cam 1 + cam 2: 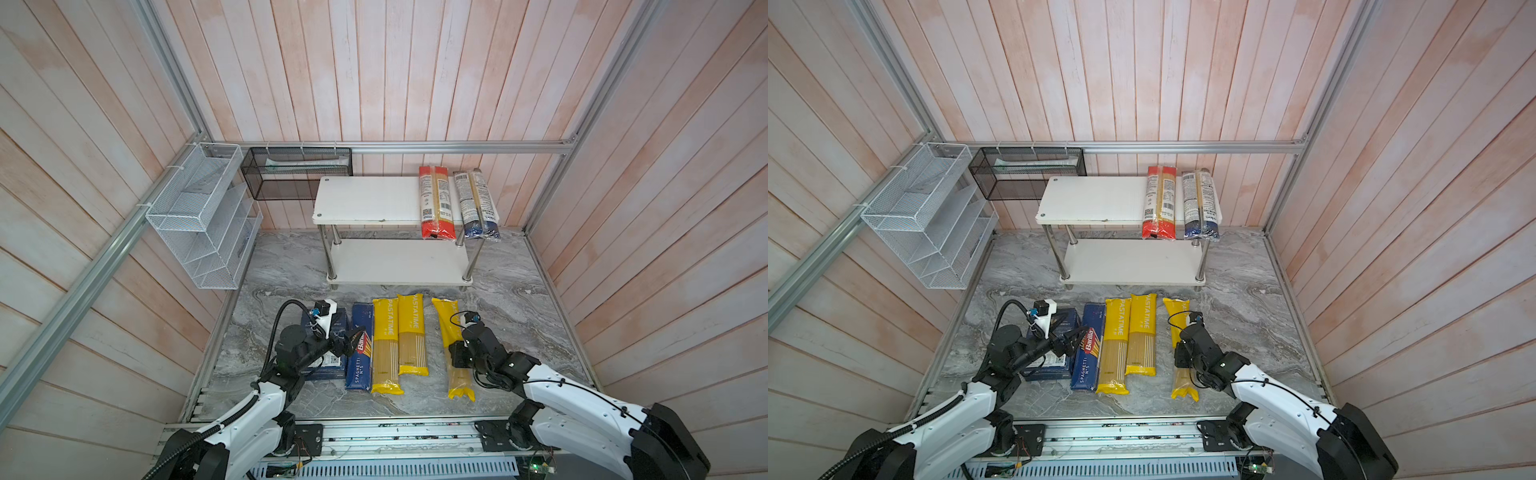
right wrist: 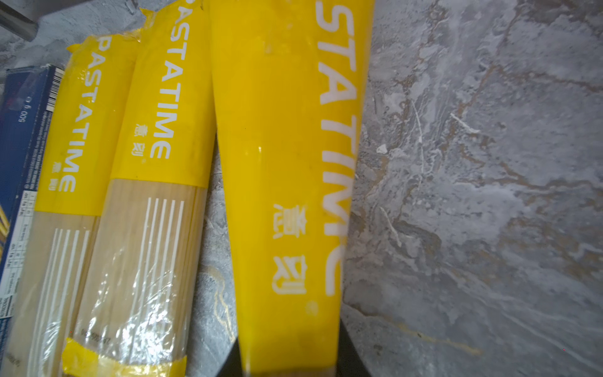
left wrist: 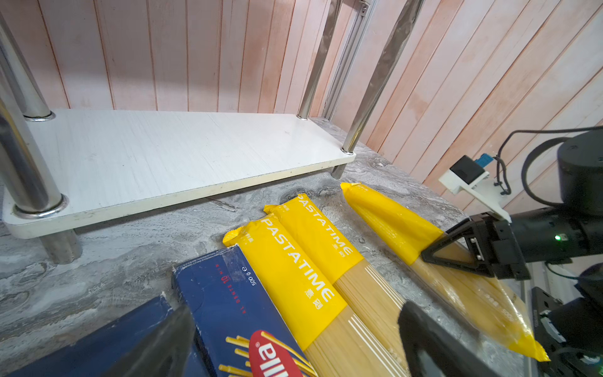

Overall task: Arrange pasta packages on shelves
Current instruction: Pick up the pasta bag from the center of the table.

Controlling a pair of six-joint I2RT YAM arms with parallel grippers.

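Note:
On the upper shelf point(image 1: 365, 199), at its right end, lie a red-ended bag point(image 1: 436, 199) and a dark-blue-ended bag point(image 1: 478, 203). The lower shelf point(image 1: 399, 262) is bare. On the marble floor lie two blue Barilla boxes point(image 1: 360, 357) point(image 1: 328, 368) and two yellow PASTATIME bags point(image 1: 384, 345) point(image 1: 411, 332) side by side. A third yellow bag point(image 2: 287, 163) lies apart on the right, and my right gripper point(image 2: 288, 369) is shut on its middle. My left gripper point(image 3: 293, 359) hangs open just above the Barilla box point(image 3: 228, 293); its fingers point(image 3: 430, 342) stand wide apart.
A white wire mesh basket point(image 1: 199, 216) hangs on the left wall. A black mesh basket point(image 1: 297, 172) hangs on the back rail beside the rack. Chrome legs point(image 1: 332, 257) stand at the rack's corners. Wooden walls close in three sides.

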